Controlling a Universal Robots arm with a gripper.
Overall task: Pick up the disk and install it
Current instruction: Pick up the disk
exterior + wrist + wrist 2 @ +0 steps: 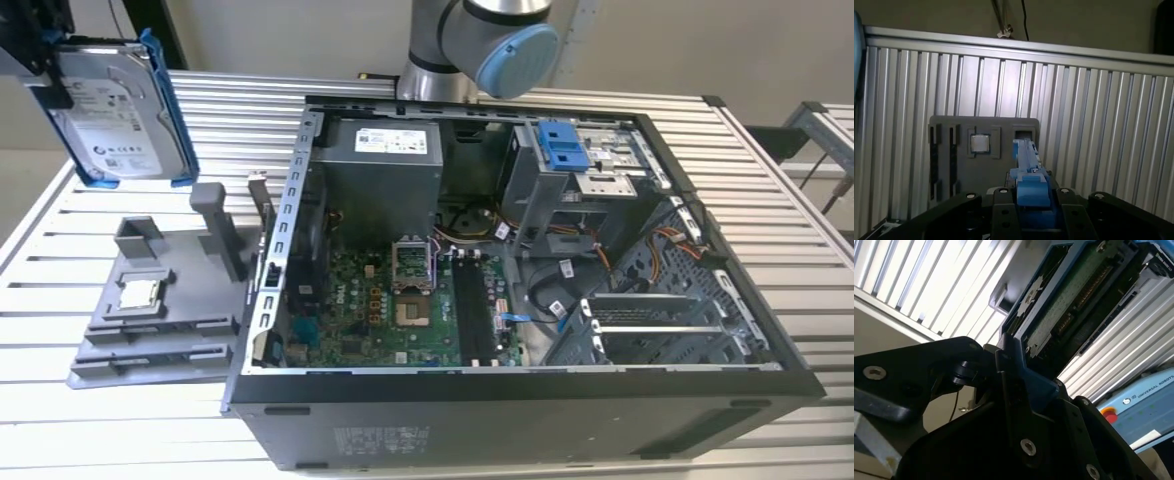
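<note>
One open computer case [507, 420] stands nearest on the desk [40, 430] in the exterior view. At its 9 o'clock lies a grey holder [160, 340] with a small processor chip [138, 292]. Farther, at 10 o'clock, the disk [114, 110] hangs upright, lifted clear of the holder. In the first wrist view the gripper [1032, 196] is closed on its blue rail [1026, 160].
</note>
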